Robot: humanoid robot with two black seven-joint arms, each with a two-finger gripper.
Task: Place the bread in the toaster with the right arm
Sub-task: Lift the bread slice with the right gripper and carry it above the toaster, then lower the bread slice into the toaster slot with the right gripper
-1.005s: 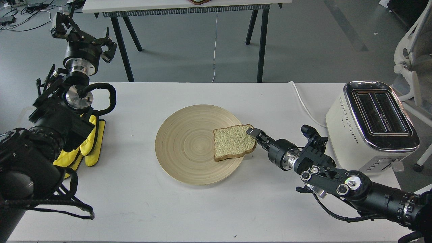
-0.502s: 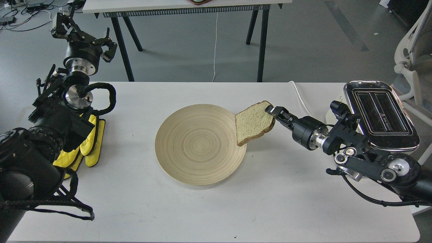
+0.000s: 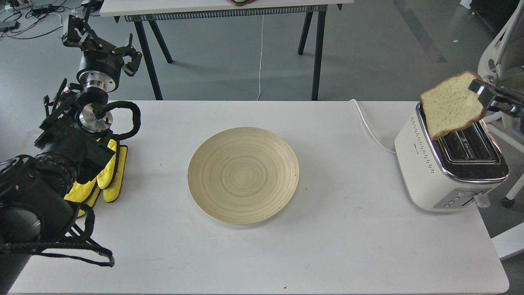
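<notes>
The slice of bread (image 3: pixel 451 104) hangs in the air, tilted, over the far left part of the toaster's chrome top. My right gripper (image 3: pixel 478 91) is shut on the bread's right crust edge; most of the right arm is out of view past the right edge. The cream-white toaster (image 3: pixel 430 168) stands at the right end of the white table (image 3: pixel 327 229), its two slots partly covered by the bread. My left gripper (image 3: pixel 104 49) is raised at the far left beyond the table's back edge, fingers spread and empty.
A round wooden plate (image 3: pixel 243 175) lies bare at the table's middle. Yellow mitts (image 3: pixel 108 176) lie at the left under my left arm. The toaster's white cord (image 3: pixel 370 129) runs along the table to the back edge. A white chair (image 3: pixel 497 57) stands behind the toaster.
My right gripper has lifted the bread off the plate, carried it right and up, and now holds it over the toaster. The left arm has not moved.
</notes>
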